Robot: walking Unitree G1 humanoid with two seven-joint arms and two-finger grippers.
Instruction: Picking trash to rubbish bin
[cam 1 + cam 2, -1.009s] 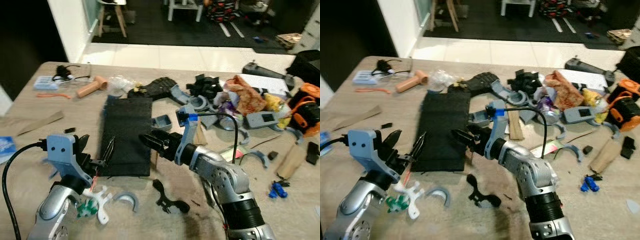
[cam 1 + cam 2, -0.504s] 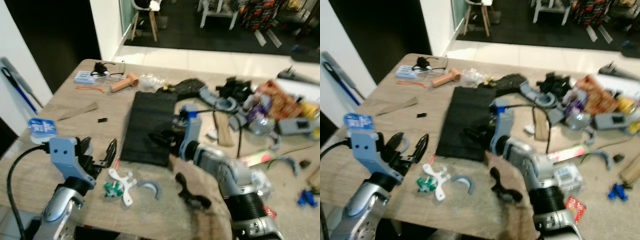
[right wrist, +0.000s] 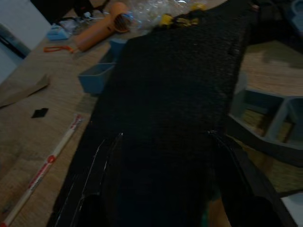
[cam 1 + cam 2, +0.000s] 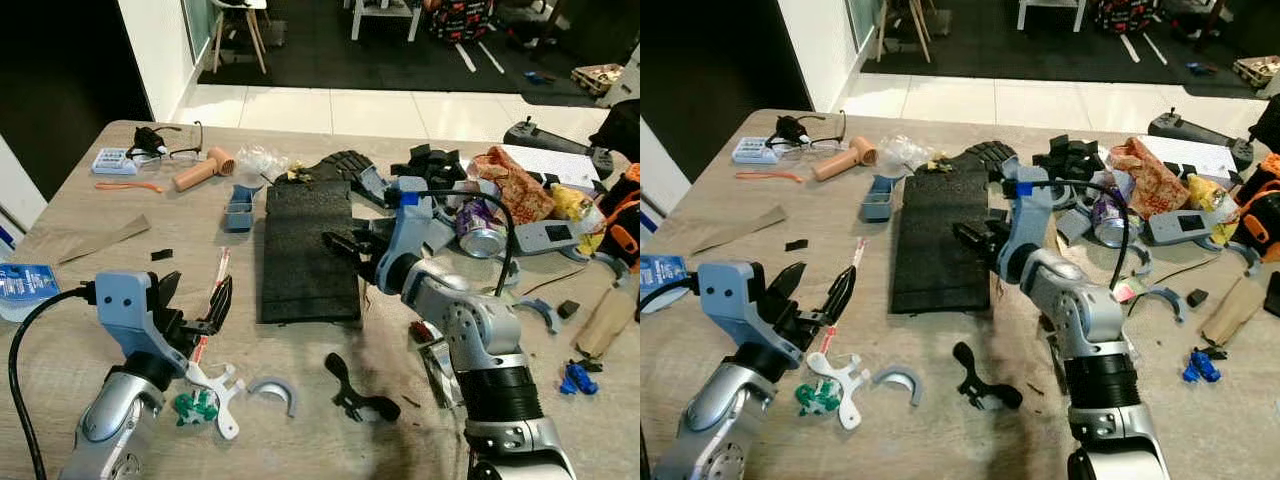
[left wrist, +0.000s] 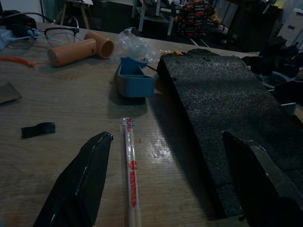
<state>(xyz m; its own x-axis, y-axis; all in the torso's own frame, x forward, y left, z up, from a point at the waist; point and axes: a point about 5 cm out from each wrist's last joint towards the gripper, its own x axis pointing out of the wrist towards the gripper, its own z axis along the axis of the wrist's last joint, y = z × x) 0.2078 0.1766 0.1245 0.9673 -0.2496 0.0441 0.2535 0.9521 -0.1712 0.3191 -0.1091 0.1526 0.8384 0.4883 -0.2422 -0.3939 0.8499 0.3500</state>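
Observation:
My left gripper (image 4: 195,300) hovers open low over the table's near left. Between its fingers (image 5: 85,184) lies a thin white stick with red print (image 5: 131,182), also seen as the stick (image 4: 212,300). My right gripper (image 4: 345,248) is open over the right edge of a black foam slab (image 4: 305,250) in the middle of the table. The two black fingers (image 3: 102,182) are spread just above the slab (image 3: 175,104) with nothing between them. A crushed can (image 4: 482,216) and a crumpled snack packet (image 4: 512,182) lie at the far right.
A small blue tray (image 4: 238,208), an orange handle (image 4: 205,170) and glasses (image 4: 165,135) lie at the far left. A white and green plastic piece (image 4: 205,398), a grey curved part (image 4: 272,388) and a black part (image 4: 355,395) lie near the front edge. Grey printed parts crowd the right.
The view has swung about. The black slab now lies further right of my left gripper, with the stick and blue tray showing beside it. My right gripper reaches further over the slab.

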